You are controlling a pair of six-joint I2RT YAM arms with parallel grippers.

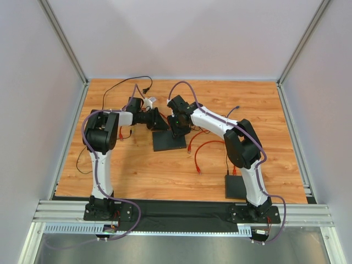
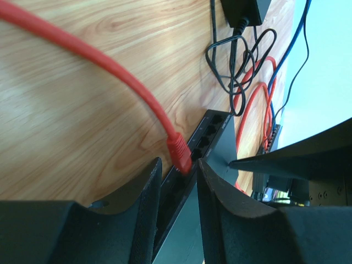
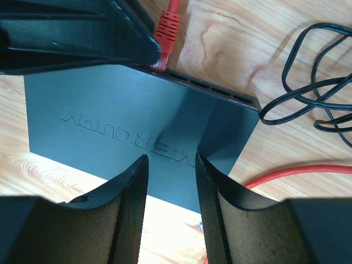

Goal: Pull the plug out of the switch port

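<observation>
Furthest left, the left gripper [image 2: 179, 164] reaches across the wooden table [image 1: 137, 165] to the port side of the black switch [image 2: 209, 132]. Its fingers [image 2: 144, 214] stand a narrow gap apart, one on each side of the red plug [image 2: 180, 152], which sits in a port near the end of the row; I cannot tell whether either pad touches it. The plug's red cable [image 2: 110, 71] arcs away over the wood. Next, the right gripper [image 3: 170, 158] is over the switch's lettered top, fingers moderately apart, holding nothing. Right of the switch lie a coiled black cord [image 3: 300, 88] and a black box [image 1: 236, 187] near the right arm's base.
</observation>
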